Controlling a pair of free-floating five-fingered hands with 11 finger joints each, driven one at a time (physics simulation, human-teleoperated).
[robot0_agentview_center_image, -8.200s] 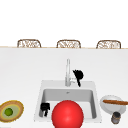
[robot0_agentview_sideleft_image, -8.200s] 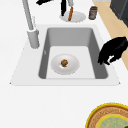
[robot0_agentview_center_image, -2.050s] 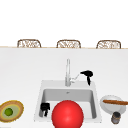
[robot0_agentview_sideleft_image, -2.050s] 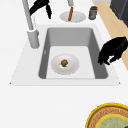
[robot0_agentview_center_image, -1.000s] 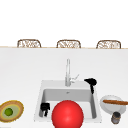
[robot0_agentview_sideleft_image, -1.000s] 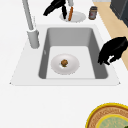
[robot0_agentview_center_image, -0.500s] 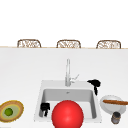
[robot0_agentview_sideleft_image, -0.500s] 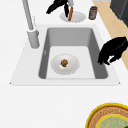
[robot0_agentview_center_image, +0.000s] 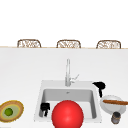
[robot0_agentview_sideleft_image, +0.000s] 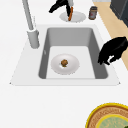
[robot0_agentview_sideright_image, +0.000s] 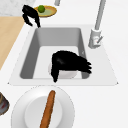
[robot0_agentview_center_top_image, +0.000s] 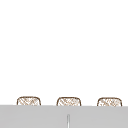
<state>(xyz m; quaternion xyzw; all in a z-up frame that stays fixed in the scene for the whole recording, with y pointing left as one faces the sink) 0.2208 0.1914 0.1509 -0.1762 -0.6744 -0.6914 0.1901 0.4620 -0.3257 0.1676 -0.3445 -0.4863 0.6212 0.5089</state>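
My right hand hovers open above the sink's right rim, fingers straight and thumb pointing down. It is just behind a white plate that carries a long brown bread stick. In the right side view this hand overlaps the basin, with the bread stick close in front. In the left side view the right hand is above the bread stick. My left hand hangs relaxed at the sink's front left corner, holding nothing, and appears again in both side views.
The tall faucet stands behind the basin, where a white dish holds a small brown lump. A dark jar sits by the bread plate. A yellow-green plate with a lime lies left. A red ball fills the front.
My right hand has left the faucet and drifted right and downward to the sink's right rim, close to the bread plate. The left hand has stayed put.
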